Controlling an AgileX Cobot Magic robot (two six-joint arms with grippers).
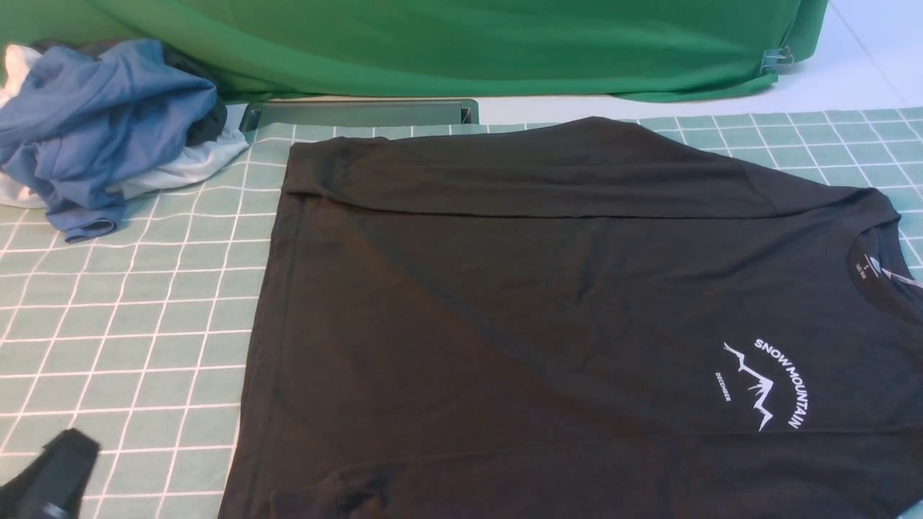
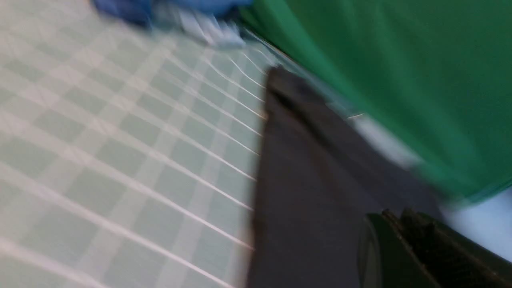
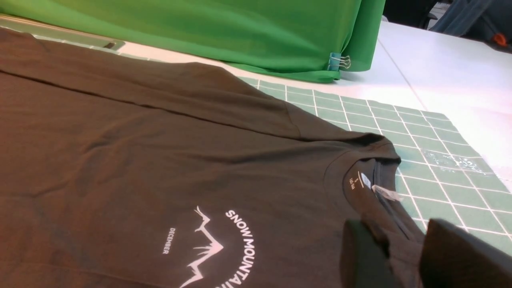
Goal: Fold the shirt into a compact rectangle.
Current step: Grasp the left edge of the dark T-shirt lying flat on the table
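In the front view, your black shirt lies flat on the green mat with white squares. Blue and white clothes sit at the far left, and a green cloth hangs behind. Your left gripper is low on the left, closed, beside the shirt.

The left wrist view is blurry and shows the mat and the shirt's edge.

In the right wrist view, your right gripper has a finger on each side of the shirt's neck edge. You cannot tell if it pinches. A white table lies past the mat.

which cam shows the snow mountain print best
Front view: the whole print on the black shirt is sharp and uncut. The right wrist view is closer but crops its lower end. The blurred left wrist view shows only plain fabric.
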